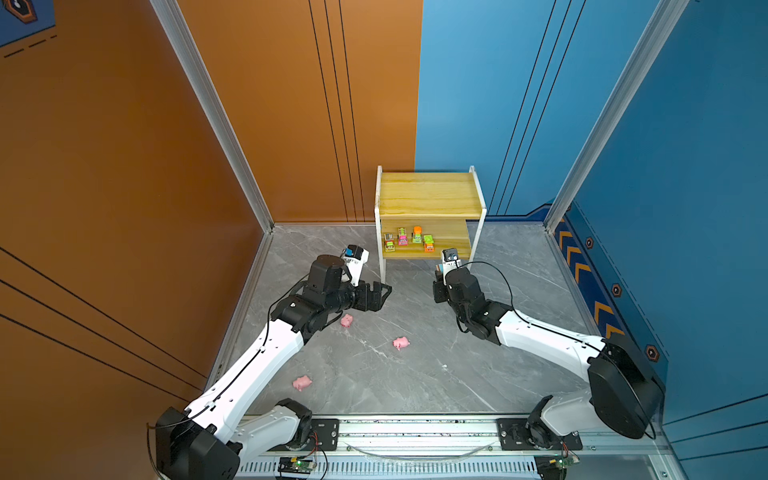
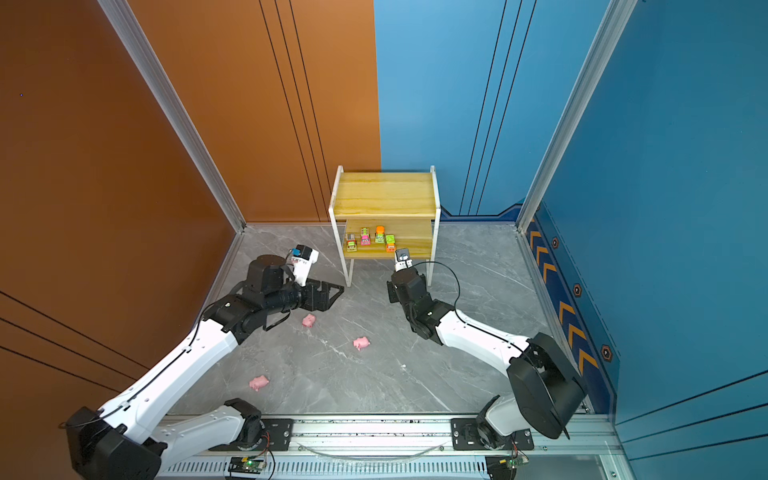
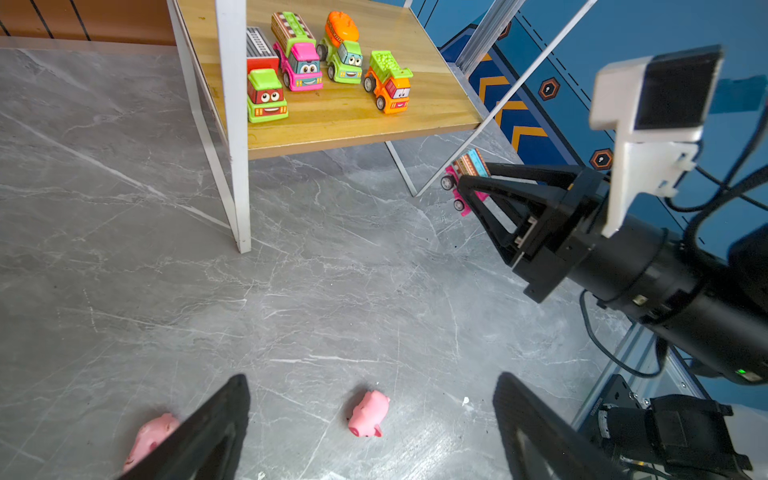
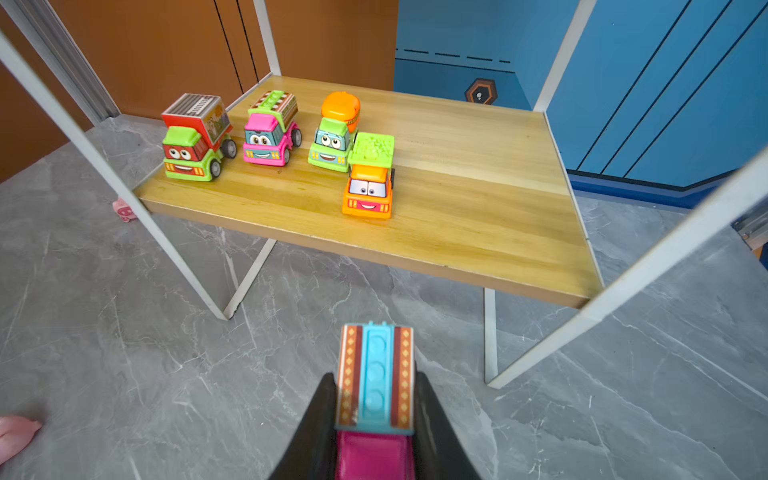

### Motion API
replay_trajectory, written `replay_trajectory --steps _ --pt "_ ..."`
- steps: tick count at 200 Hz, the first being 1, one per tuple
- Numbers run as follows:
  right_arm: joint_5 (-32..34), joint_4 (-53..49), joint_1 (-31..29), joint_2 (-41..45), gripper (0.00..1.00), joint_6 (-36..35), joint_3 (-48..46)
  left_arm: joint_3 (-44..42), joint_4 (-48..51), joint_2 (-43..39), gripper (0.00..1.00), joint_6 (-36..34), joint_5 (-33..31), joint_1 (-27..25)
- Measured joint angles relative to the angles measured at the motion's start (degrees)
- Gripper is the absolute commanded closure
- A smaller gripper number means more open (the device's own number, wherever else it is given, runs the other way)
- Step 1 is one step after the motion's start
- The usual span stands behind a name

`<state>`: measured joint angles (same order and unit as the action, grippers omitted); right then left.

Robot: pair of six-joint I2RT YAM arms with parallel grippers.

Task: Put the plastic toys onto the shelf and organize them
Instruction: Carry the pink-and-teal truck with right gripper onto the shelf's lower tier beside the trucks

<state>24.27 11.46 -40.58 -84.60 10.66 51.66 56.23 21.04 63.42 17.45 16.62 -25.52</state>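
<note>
the right gripper (image 4: 376, 419) is clamped on a pink truck (image 4: 375, 376), just before the shelf's (image 4: 478, 232) front edge. set it flat beside the orange truck (image 4: 369, 189). the left gripper (image 3: 370, 419) gapes apart above the pigs (image 3: 368, 413) on the floor.

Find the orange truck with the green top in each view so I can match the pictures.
Top views: orange truck, rightmost in the row on the lower board.
Left wrist: on the board, nearest the gripped truck.
Right wrist: front of the row, mid-board.
Shared landmark: mixer truck just behind it.
</note>
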Motion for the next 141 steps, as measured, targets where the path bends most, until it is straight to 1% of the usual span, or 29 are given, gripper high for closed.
replay_trajectory --steps 25,55,141 --pt "0.0 -0.09 2.32 -2.62 0.79 -0.63 2.43 0.0 -0.28 0.02 0.07 0.17 0.39 -0.11" --pt "-0.02 -0.02 4.59 -3.87 0.79 -1.07 4.79 0.0 -0.28 0.02 0.07 0.2 0.42 -0.11" --pt "-0.48 0.04 6.93 -7.69 0.79 -2.12 8.94 0.0 -0.31 0.26 0.07 0.42 0.61 -0.11"
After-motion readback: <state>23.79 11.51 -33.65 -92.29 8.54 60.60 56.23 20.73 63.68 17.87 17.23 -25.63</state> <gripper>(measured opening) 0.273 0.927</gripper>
